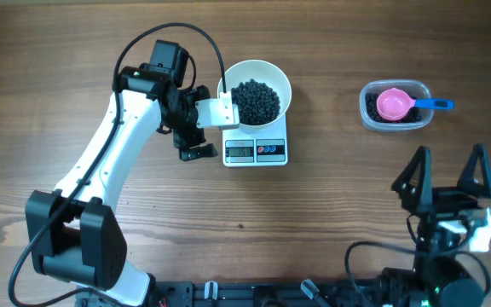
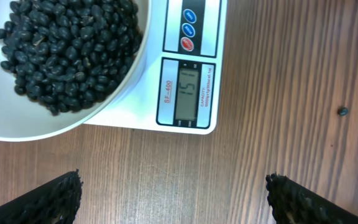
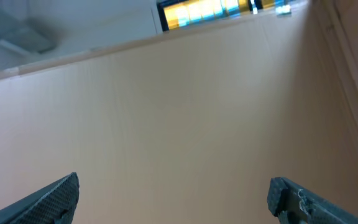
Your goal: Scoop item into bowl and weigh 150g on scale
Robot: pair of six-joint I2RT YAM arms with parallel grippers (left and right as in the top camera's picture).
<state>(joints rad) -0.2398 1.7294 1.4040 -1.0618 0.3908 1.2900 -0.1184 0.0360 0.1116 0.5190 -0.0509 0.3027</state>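
Note:
The white bowl (image 1: 228,85) stands on the scale (image 1: 256,151) and holds a heap of black beans (image 1: 256,100). My left gripper (image 1: 190,138) hovers just left of the scale, open and empty. In the left wrist view, the bowl (image 2: 17,124) with its beans (image 2: 67,50) fills the upper left. The scale (image 2: 135,112) shows its lit display (image 2: 187,91), and the left gripper (image 2: 173,183) spreads wide over bare wood. My right gripper (image 1: 446,170) stands open at the front right, pointing up. The right wrist view shows the right gripper (image 3: 173,186) empty against a beige surface.
A clear plastic tub (image 1: 396,119) at the back right holds a few beans and a pink scoop (image 1: 392,104) with a blue handle (image 1: 437,105). One stray bean (image 2: 343,111) lies on the wooden table in front of the scale.

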